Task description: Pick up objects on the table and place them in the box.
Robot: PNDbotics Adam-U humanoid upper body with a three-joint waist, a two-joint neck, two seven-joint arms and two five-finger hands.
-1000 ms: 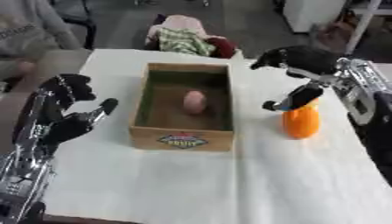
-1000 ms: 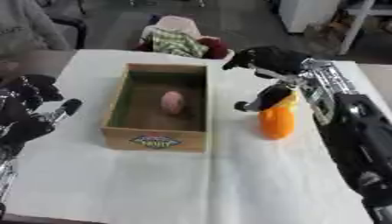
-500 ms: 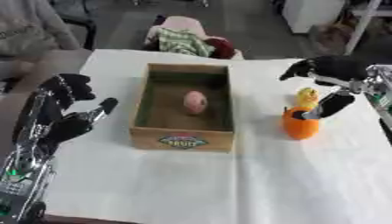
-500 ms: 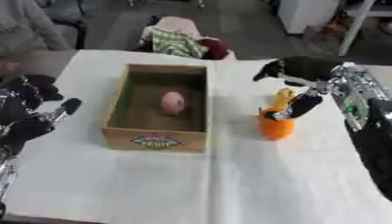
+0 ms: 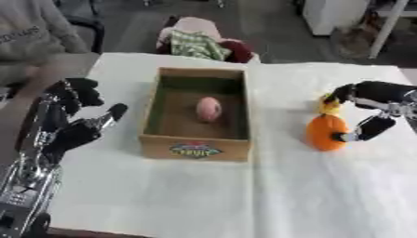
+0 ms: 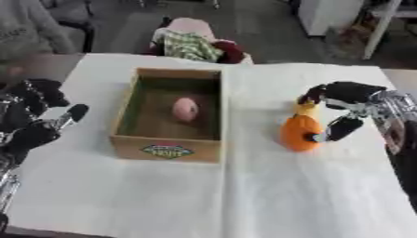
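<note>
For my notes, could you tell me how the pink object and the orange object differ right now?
The pink object lies inside the box, untouched; the orange object stands on the white table cover, held by the right hand. The orange one looks larger and has a yellow object behind it. Both are rounded.

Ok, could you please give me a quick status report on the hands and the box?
Right hand closing on orange object. Left hand idle, open. Box holds pink object. Nothing blocking.

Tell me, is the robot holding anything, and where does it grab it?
The right hand pinches the orange toy: fingers by the yellow object behind it, thumb against its side. The left hand holds nothing.
</note>
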